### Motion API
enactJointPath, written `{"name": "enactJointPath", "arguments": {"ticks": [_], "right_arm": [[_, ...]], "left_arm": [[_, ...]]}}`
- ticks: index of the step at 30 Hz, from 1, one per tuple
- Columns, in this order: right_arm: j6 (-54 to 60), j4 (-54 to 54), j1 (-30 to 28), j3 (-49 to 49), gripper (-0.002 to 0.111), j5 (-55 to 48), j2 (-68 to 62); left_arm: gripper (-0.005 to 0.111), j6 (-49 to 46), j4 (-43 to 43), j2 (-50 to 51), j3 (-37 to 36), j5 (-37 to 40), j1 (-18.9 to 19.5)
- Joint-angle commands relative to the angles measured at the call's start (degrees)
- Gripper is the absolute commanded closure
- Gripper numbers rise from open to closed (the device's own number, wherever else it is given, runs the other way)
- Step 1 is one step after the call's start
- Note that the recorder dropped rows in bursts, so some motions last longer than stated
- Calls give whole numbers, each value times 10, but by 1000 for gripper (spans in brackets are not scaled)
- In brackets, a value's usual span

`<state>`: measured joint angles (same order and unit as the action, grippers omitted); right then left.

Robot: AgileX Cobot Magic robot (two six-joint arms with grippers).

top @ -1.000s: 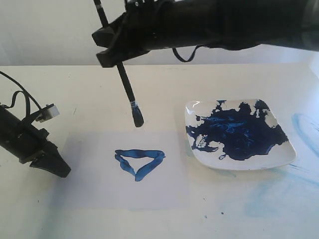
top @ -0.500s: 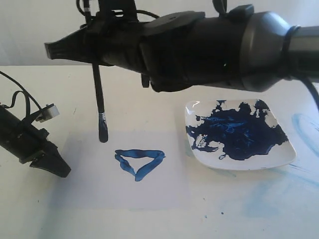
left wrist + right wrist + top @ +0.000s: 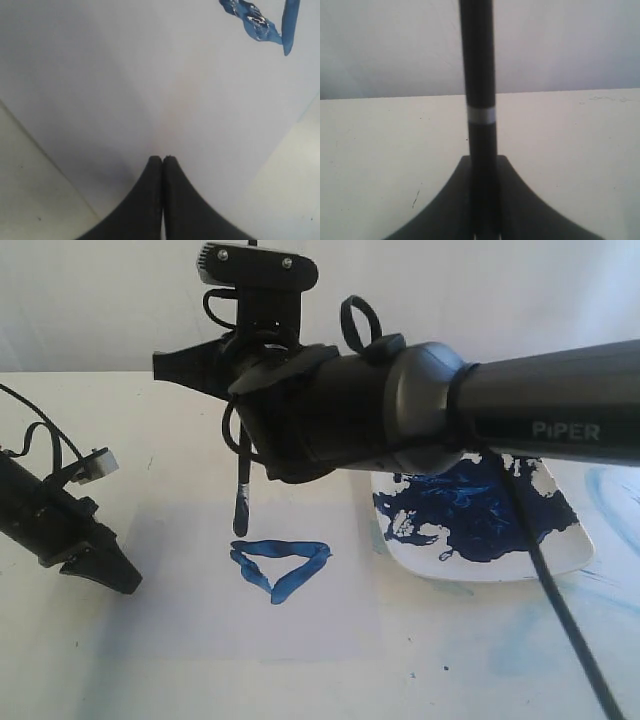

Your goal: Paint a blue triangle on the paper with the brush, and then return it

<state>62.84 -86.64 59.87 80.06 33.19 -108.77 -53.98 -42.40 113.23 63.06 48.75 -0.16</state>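
My right gripper (image 3: 225,368) is shut on the black brush (image 3: 243,475), which hangs almost upright. Its blue-stained tip (image 3: 240,520) sits just over the top left corner of the blue triangle (image 3: 275,548); I cannot tell whether it touches the paper (image 3: 330,625). In the right wrist view the brush handle (image 3: 481,75), with a silver band, stands up from between the shut fingers of the right gripper (image 3: 482,162). My left gripper (image 3: 125,582) is shut and empty, with its tips at the paper's left edge. The left wrist view has the left gripper (image 3: 162,159) over the paper (image 3: 150,75) and a corner of the triangle (image 3: 260,27).
A white square plate (image 3: 565,552) holding a large dark-blue paint blotch (image 3: 480,520) stands right of the paper, partly hidden by my right arm. Pale blue smears (image 3: 610,490) mark the cream tabletop (image 3: 150,440) at the far right.
The right arm has swung closer to the camera. The brush tip went left past the triangle, then came back right to its top left corner. The left gripper has not moved.
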Motion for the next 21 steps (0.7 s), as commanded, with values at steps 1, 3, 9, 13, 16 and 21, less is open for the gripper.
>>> {"name": "enactJointPath", "arguments": {"ticks": [1,3,9,13,16,21], "right_arm": [[-10,18,1,1,108,-8,-10],[-16,19,1,1,108,-11,-12],[-40,63,1,7,108,-23,-20],[-51,75,1,7,108,-18,-27],[-51,75,1,7,108,-17,-28],[-51,72,1,7,108,-18,-28]], "left_arm": [[107,-4,-7,3,-3,10,0],[107,-4,-7,3,-3,10,0],[107,-4,-7,3,-3,12,0],[107,-4,-7,3,-3,14,0],[107,-4,-7,3,-3,14,0],[107,-4,-7,3,-3,16,0]]}}
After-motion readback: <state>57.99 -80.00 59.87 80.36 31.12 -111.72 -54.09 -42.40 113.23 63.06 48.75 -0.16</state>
